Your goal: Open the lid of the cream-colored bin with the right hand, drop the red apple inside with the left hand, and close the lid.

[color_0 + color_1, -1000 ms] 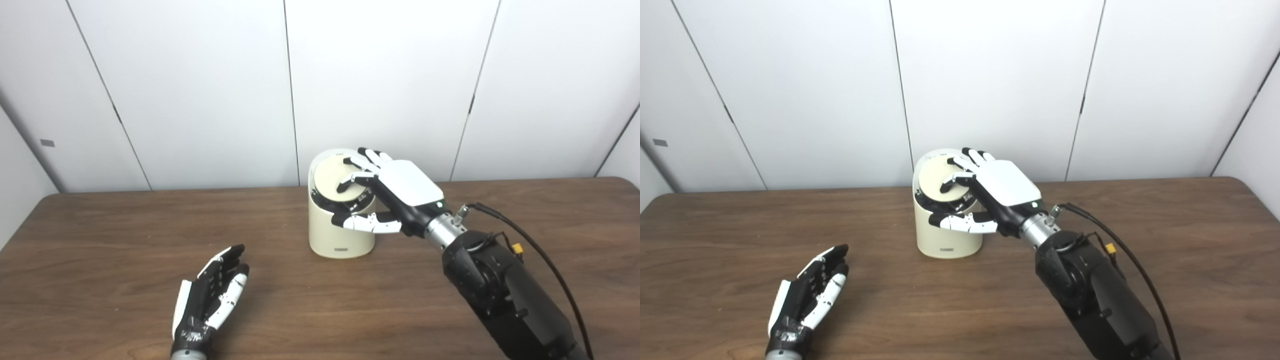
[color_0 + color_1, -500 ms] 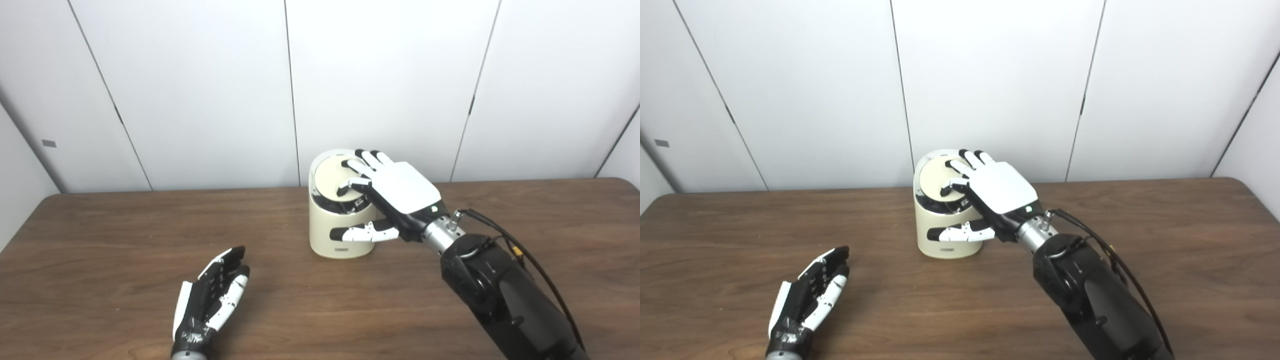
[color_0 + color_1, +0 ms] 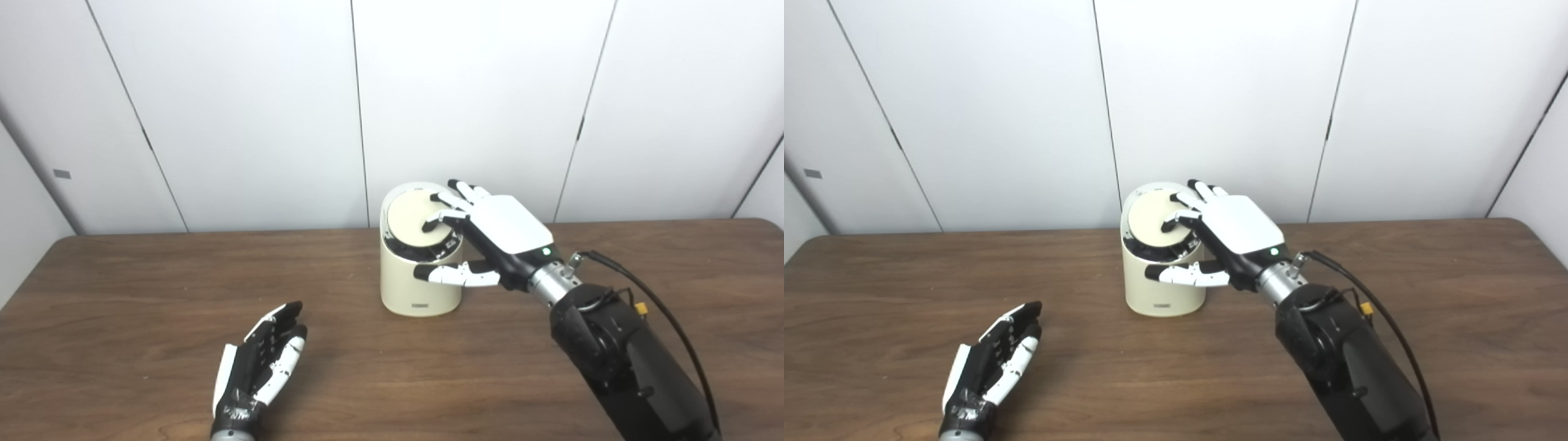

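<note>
The right hand (image 3: 490,226) is over the top of the cream-colored bin (image 3: 419,278), fingers spread and above the right part of the round lid (image 3: 411,218), thumb stretched along the bin's front wall just under the palm. It clasps nothing; it is lifting away after the press. The lid looks shut, with a dark band of the bin showing below its near edge. Whether the push was opening or closing it cannot be read from the pictures alone.

To do the step well, the fingertips should bear on the disc itself, not on the rim beyond them, and push straight down — a sideways shove would likely slide this light-looking bin across the table (image 3: 122,294). The thumb against the wall can serve as a brace (useful only if it stays in contact).

The left hand (image 3: 260,367) rests well to the left of and nearer than the working hand, palm turned inward, fingers straight and slightly apart, holding nothing.

The red apple is nowhere to be seen — possibly inside the bin already, which cannot be told.

Count: one bin, one lid, two hands, no apple visible.
</note>
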`<state>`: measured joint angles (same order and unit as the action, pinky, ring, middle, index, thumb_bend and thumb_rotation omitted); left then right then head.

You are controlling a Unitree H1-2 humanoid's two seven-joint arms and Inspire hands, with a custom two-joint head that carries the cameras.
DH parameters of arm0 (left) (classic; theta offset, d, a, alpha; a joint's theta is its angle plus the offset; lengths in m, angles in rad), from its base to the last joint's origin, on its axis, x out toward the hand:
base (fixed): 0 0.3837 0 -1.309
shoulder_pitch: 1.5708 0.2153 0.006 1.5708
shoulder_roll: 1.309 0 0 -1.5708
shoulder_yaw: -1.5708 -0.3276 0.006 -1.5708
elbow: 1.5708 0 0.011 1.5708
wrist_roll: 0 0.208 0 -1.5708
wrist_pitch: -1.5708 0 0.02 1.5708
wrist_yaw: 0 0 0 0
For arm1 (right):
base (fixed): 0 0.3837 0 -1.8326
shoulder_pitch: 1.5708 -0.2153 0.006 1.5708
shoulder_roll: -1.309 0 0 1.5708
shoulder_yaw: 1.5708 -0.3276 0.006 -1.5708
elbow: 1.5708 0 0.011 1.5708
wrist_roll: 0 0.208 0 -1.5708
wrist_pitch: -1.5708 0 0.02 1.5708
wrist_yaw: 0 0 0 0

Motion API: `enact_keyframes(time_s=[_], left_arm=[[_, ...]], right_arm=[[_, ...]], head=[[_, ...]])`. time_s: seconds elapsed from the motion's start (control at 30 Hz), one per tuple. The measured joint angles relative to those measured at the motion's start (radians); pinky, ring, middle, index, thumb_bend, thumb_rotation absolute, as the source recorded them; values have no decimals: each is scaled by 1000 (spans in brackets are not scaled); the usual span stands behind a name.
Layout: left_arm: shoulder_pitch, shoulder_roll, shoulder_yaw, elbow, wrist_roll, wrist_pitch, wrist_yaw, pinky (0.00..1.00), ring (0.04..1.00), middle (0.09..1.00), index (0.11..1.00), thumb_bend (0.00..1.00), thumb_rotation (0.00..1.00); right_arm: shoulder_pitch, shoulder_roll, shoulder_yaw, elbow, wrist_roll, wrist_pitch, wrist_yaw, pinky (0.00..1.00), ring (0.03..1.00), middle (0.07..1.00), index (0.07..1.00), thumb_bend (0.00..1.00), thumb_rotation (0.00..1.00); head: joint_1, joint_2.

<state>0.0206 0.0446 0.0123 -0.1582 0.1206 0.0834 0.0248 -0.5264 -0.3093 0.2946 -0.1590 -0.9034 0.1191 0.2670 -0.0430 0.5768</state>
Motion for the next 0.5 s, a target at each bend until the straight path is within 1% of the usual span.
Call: enact_keyframes(time_s=[0.07, 0.1, 0.17, 0.2, 0.27, 0.3, 0.37, 0.43, 0.5], left_arm=[[1, 0, 0, -7, 1, 10, 0, 876, 880, 864, 832, 392, 521], [1, 0, -1, -14, 1, 17, 0, 879, 880, 863, 834, 392, 523], [2, 0, -2, -15, 1, 21, 0, 871, 876, 860, 834, 400, 527], [3, 0, -2, -15, 0, 20, 0, 844, 866, 857, 835, 393, 516], [3, 0, 0, -15, -2, 20, -1, 821, 856, 855, 840, 381, 500], [3, 0, 2, -15, -4, 20, 0, 808, 849, 853, 844, 370, 479], [2, 0, 7, -15, -8, 20, 0, 802, 846, 852, 850, 361, 459], [2, 0, 10, -15, -14, 20, 0, 796, 844, 854, 860, 353, 444], [3, 0, 13, -15, -20, 20, -2, 801, 845, 856, 866, 365, 453]], right_arm=[[-2, -2, -50, -36, 20, 25, 5, 901, 971, 902, 737, 490, 999], [-2, -4, -74, -53, 28, 34, 5, 897, 970, 898, 737, 488, 1000], [3, -18, -118, -81, 61, 46, 10, 905, 972, 899, 750, 509, 1000], [9, -24, -136, -89, 77, 51, 10, 909, 970, 900, 760, 514, 1000], [29, -29, -167, -90, 110, 58, 8, 922, 963, 896, 774, 509, 1000], [48, -31, -179, -90, 126, 56, 2, 916, 945, 892, 788, 494, 1000], [87, -38, -184, -85, 145, 49, -6, 898, 929, 890, 794, 490, 1000], [127, -46, -188, -81, 161, 48, -8, 854, 913, 894, 794, 480, 1000], [161, -50, -200, -80, 184, 48, -10, 804, 882, 870, 791, 470, 1000]], head=[[0, 0], [8, -6], [6, -6], [6, -8], [5, -9], [3, -9], [3, -11], [3, -11], [-2, -11]])
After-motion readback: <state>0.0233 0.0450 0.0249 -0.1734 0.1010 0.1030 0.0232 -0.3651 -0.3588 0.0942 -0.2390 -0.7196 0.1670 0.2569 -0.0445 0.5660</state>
